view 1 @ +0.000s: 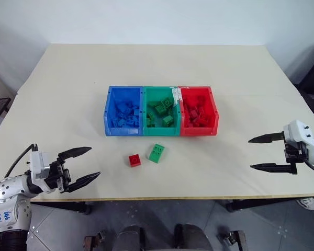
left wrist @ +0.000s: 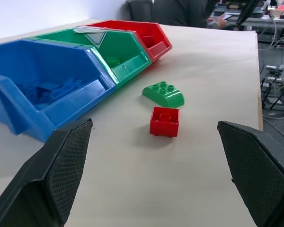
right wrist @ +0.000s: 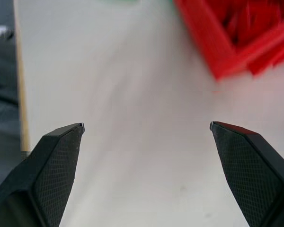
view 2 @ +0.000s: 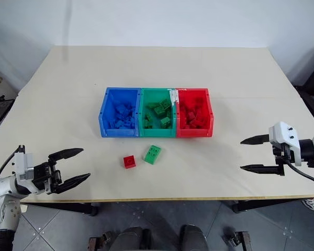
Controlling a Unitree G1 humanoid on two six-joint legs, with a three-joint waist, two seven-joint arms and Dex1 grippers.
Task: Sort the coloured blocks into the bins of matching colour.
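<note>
With both the left pincer (view 1: 86,164) and right pincer (view 1: 257,153) wide and empty, the next step looks like grasping the red block (view 1: 134,160) or green block (view 1: 156,152) on the tabletop (view 1: 68,104) for its matching bin.

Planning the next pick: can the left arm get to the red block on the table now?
Probably yes: the left gripper is open, and only bare table lies between it and the red block.

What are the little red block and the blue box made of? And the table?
The red block looks like hard, glossy plastic: light glints on its moulded stud. The blue bin seems plastic too, smooth and shiny with thin moulded walls. The table has a dull, pale beige top, maybe laminate or painted board; I can't tell which.
</note>
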